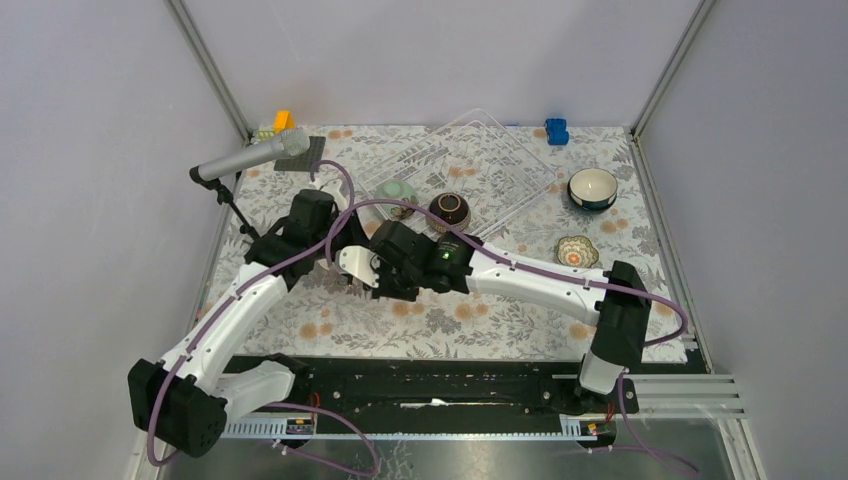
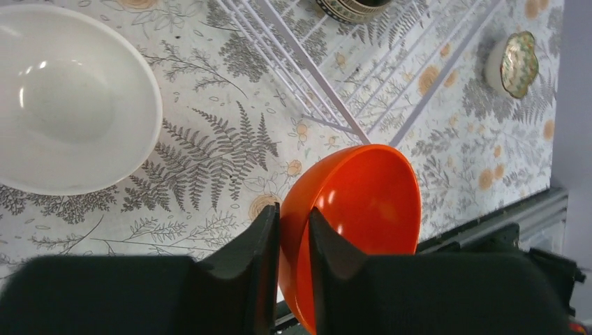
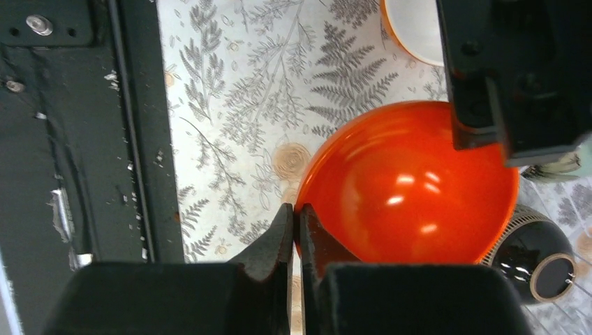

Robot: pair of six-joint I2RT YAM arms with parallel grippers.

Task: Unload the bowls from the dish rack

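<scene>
An orange bowl [image 2: 363,202] is tilted well above the floral cloth. My left gripper [image 2: 294,218] is shut on its rim, and my right gripper [image 3: 296,213] is shut on the rim of the orange bowl [image 3: 412,188] at another spot. In the top view the crossed arms hide this bowl. A white bowl [image 2: 70,98] lies beside it on the cloth and is mostly hidden in the top view [image 1: 355,262]. The clear dish rack [image 1: 500,150] stands at the back, with a pale green bowl [image 1: 395,188] and a dark brown patterned bowl [image 1: 450,208] at its near edge.
A teal-blue bowl with a white inside [image 1: 592,188] and a small scalloped patterned dish [image 1: 577,250] sit on the cloth at the right. A microphone on a stand [image 1: 250,158] leans over the back left. A blue toy [image 1: 556,130] and an orange block [image 1: 283,120] lie by the back wall.
</scene>
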